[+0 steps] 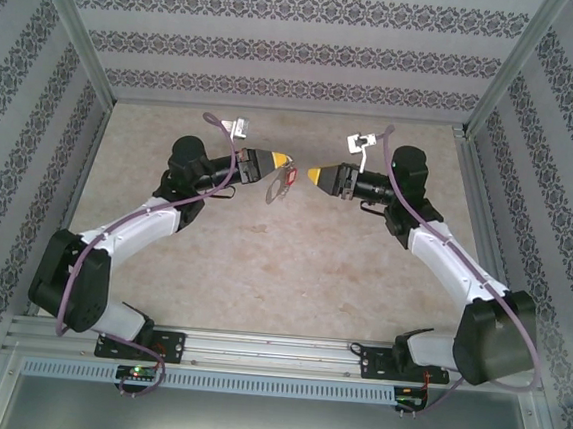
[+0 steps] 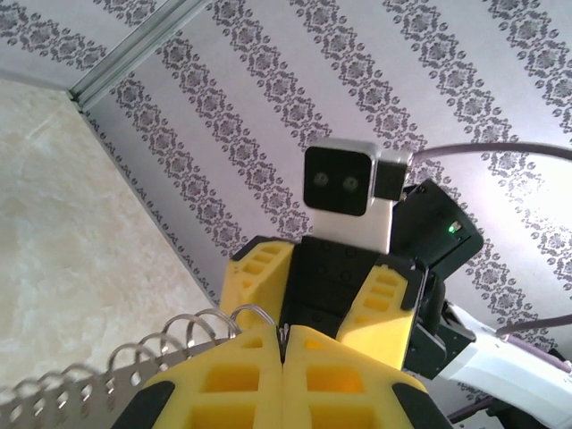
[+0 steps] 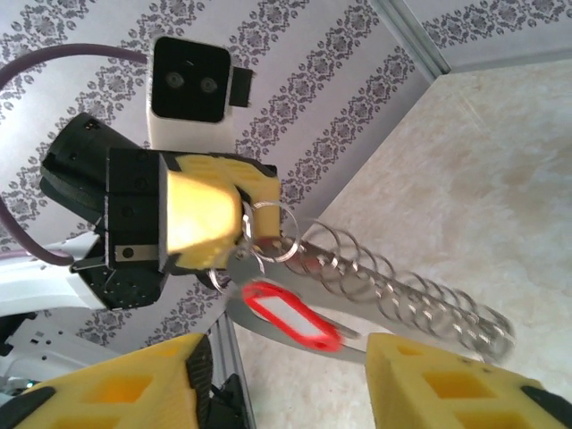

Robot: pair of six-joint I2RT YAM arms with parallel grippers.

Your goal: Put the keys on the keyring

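My left gripper (image 1: 283, 161) is shut on one end of the keyring (image 1: 274, 187), held in the air over the middle of the table. In the right wrist view the keyring (image 3: 393, 290) is a flat grey loop with a row of wire rings, running away from the left gripper's fingers (image 3: 204, 223). The keys' red tag (image 3: 291, 314) hangs from a small ring at the gripped end, slightly blurred; I cannot tell the metal key from the rings. My right gripper (image 1: 312, 175) faces the left one, open (image 3: 281, 347), its fingers clear of the tag. In the left wrist view my left gripper (image 2: 284, 335) pinches the keyring (image 2: 107, 380).
The beige table top (image 1: 262, 263) lies below both arms. Patterned walls (image 1: 291, 44) and metal frame posts (image 1: 72, 25) enclose the back and sides. Each arm's white wrist camera (image 2: 349, 192) sits close behind its fingers.
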